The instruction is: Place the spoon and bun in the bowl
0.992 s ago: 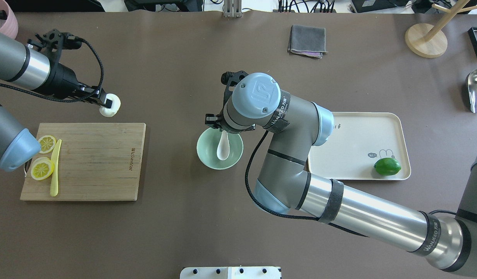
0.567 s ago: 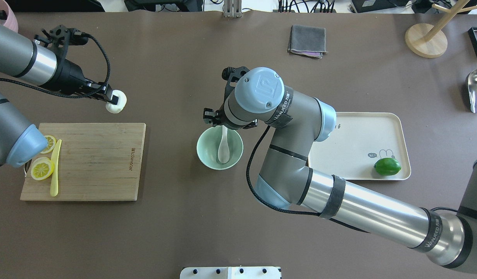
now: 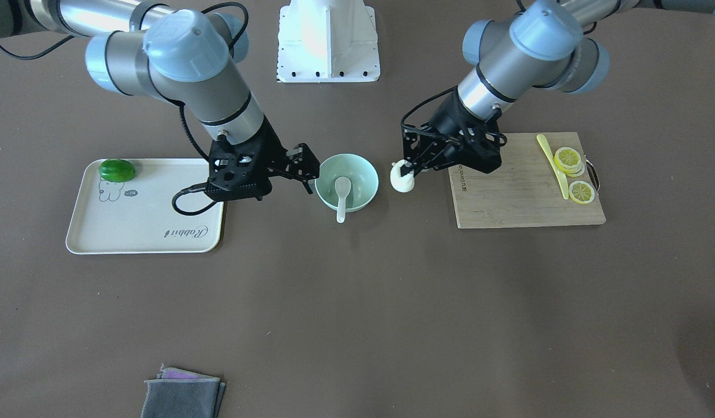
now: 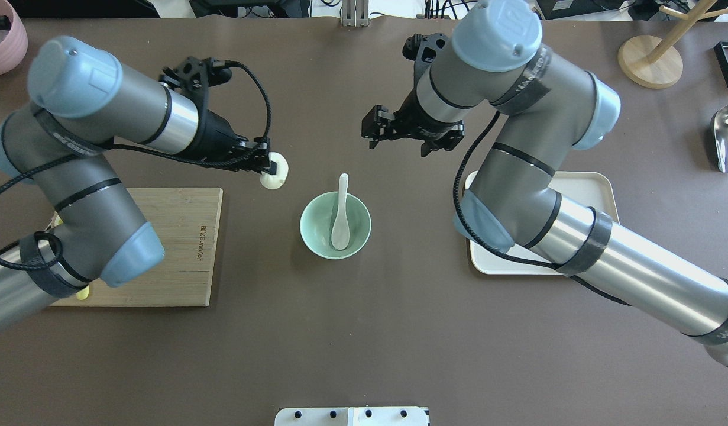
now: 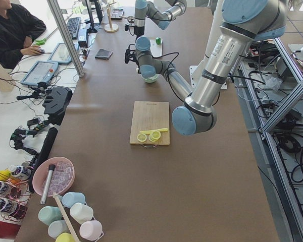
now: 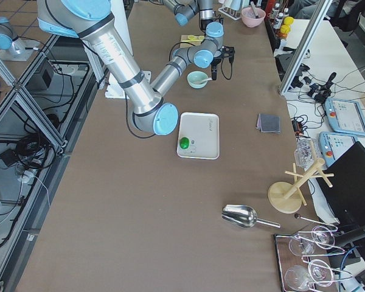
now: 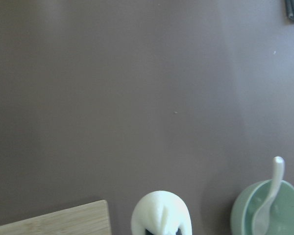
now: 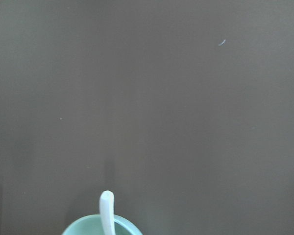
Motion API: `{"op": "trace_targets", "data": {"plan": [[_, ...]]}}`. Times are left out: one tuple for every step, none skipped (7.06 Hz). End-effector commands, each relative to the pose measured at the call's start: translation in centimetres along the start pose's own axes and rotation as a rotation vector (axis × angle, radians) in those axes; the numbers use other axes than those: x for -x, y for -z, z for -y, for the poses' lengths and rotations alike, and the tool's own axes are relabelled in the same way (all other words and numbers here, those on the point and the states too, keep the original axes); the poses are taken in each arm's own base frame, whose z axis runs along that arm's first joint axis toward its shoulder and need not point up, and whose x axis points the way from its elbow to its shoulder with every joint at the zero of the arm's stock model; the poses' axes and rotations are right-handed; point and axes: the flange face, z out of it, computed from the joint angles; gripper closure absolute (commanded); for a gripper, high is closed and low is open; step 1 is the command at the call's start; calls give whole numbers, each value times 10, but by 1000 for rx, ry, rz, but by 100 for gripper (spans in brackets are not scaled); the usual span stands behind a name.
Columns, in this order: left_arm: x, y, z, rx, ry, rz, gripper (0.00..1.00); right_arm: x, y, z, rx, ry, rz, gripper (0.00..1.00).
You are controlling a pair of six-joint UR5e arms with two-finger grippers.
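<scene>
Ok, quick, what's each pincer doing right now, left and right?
Left pincer: shut on the bun, beside the bowl.
Right pincer: open and empty, on the bowl's other side; the spoon lies in the bowl.

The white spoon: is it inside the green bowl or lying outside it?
In. The spoon has its scoop down inside the bowl; its handle leans out over the rim.
</scene>
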Motion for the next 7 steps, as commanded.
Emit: {"op": "trace_targets", "data": {"plan": [[-40,-51,-20,-29,5,16,100,-100,24,25,26,58,-41,0],[-50,-71,-19,-26,36,31,100,-141,39,31,50,76,-36,0],[-50,-79,-26,-13,62,35,100,-162,48,28,52,87,-38,0],[-43,-83,-28,-7,62,47,61,-163,49,26,49,89,-37,0],[-43,-83,-27,-20,62,50,3,-160,50,25,45,101,-29,0],[-45,-82,-27,-29,61,49,2,-161,51,25,44,103,-28,0],[-45,-78,-27,-34,60,47,2,-165,50,25,47,115,-30,0]]}}
